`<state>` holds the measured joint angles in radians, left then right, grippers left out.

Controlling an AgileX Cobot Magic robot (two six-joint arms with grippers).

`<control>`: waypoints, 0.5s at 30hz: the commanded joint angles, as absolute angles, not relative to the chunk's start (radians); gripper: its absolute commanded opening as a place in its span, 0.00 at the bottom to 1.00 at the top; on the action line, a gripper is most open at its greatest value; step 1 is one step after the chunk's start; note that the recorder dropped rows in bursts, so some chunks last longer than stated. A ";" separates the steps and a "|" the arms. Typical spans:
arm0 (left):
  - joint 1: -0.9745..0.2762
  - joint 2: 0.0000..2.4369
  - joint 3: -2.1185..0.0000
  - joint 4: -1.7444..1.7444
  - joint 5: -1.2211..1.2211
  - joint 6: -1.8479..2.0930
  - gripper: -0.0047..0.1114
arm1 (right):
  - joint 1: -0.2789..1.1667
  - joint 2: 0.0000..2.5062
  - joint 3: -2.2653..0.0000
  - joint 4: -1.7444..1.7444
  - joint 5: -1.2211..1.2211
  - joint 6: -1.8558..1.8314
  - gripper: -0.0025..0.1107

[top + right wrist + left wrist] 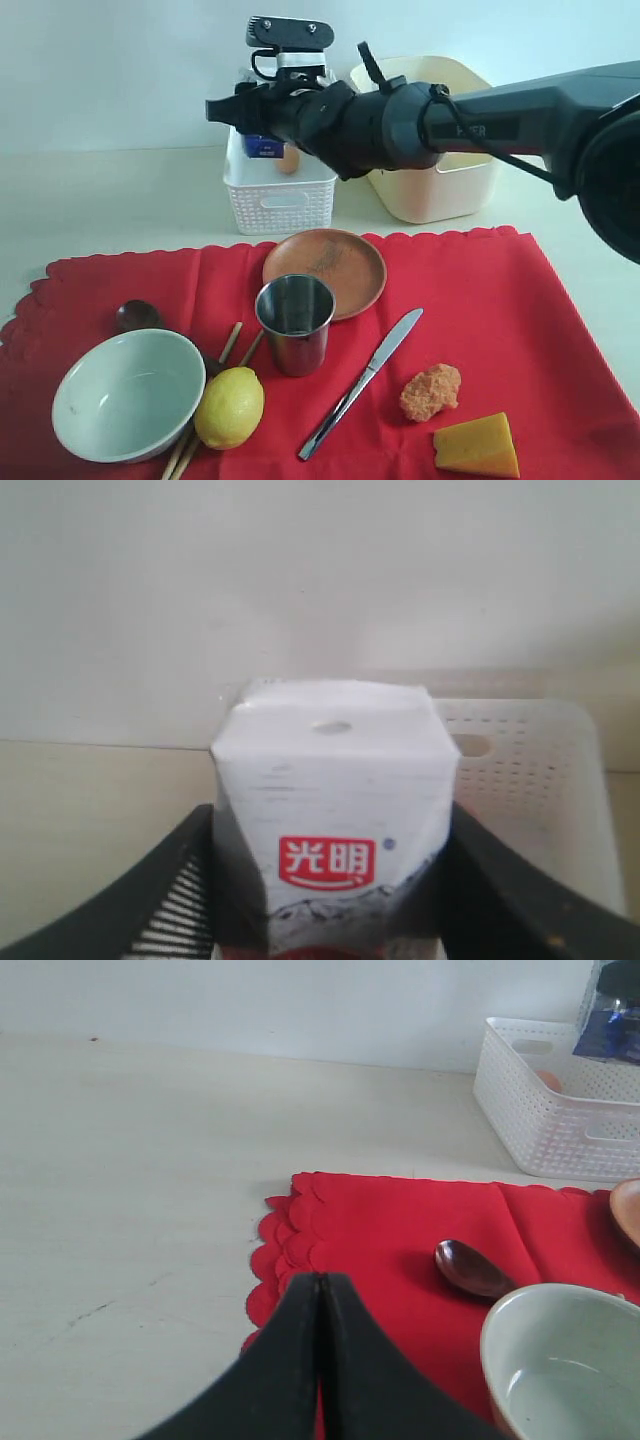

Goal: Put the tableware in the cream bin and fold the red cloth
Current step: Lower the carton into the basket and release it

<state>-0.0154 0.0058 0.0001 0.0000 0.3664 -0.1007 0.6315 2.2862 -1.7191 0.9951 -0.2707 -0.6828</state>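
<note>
Exterior: right gripper (245,108) over lattice basket (280,205); bowl (128,393) on red cloth (480,300), far left side. Left wrist: left gripper (320,1295) fingers pressed together, bowl close by, so I'd say left arm is nearer. Right wrist: fingers pinching milk carton (335,770).

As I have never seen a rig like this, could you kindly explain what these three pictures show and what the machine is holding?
It is a robot with two arms, each ending in a two-fingered gripper. The wide picture comes from a camera off the arms; the other two come from cameras on the wrists. On the table a red cloth carries a bowl, steel cup, brown plate, knife, spoon, chopsticks, a lemon, cheese and an orange lump. Behind stand a white basket and a cream bin. The right gripper grips a milk carton at the white basket. The left gripper is shut and empty, above the cloth's scalloped edge.
</note>
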 commanded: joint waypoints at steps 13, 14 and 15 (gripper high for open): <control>-0.021 0.000 0.000 0.000 0.359 -0.103 0.05 | 0.639 2.370 -1.733 1.138 -0.429 -0.916 0.04; -0.021 0.000 0.000 0.000 0.359 -0.103 0.05 | 0.639 2.370 -1.733 1.138 -0.429 -0.918 0.06; -0.021 0.000 0.000 0.000 0.359 -0.103 0.05 | 0.639 2.370 -1.733 1.138 -0.425 -0.918 0.09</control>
